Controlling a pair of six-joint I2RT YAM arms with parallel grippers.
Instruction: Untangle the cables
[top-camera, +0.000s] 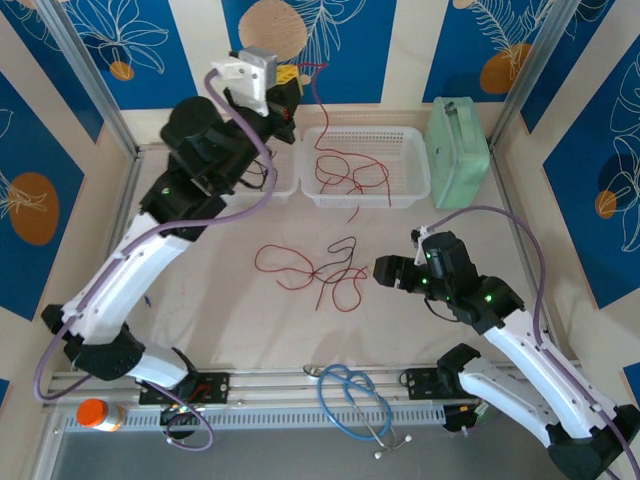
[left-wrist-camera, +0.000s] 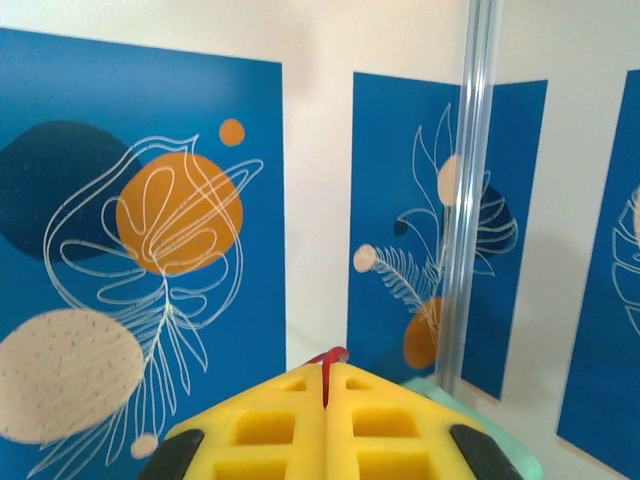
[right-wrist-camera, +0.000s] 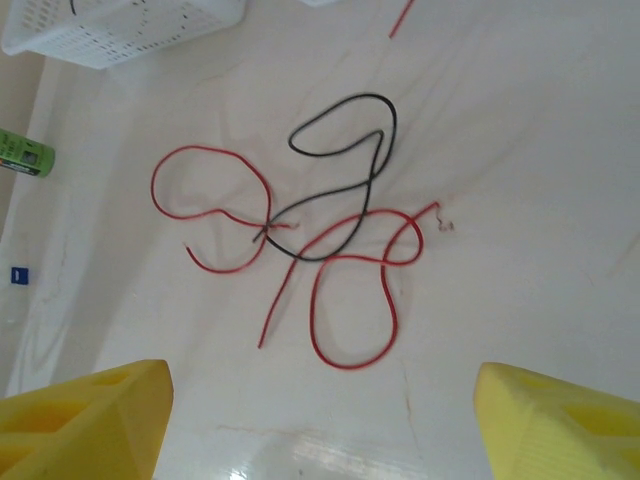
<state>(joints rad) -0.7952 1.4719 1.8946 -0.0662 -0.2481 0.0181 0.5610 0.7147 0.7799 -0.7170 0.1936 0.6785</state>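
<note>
A tangle of thin red and black cables (top-camera: 322, 270) lies on the white table, with a red loop (right-wrist-camera: 352, 300) and a black strand (right-wrist-camera: 352, 130) crossing each other. Just right of that tangle my right gripper (top-camera: 378, 270) stands open, its yellow fingers (right-wrist-camera: 88, 420) wide apart above bare table with nothing between them. High at the back, my left gripper (top-camera: 294, 78) is shut on one separate red cable (left-wrist-camera: 328, 362), pinched between its yellow pads. This cable (top-camera: 350, 172) hangs down into the white basket (top-camera: 412, 132) and coils there, one end trailing over the front rim.
A pale green container (top-camera: 458, 150) stands right of the basket. A second white basket (top-camera: 285, 186) sits behind the left arm. A blue stethoscope (top-camera: 355, 400) lies at the near edge, an orange-capped bottle (top-camera: 95, 412) at the near left. Metal frame posts stand at the corners.
</note>
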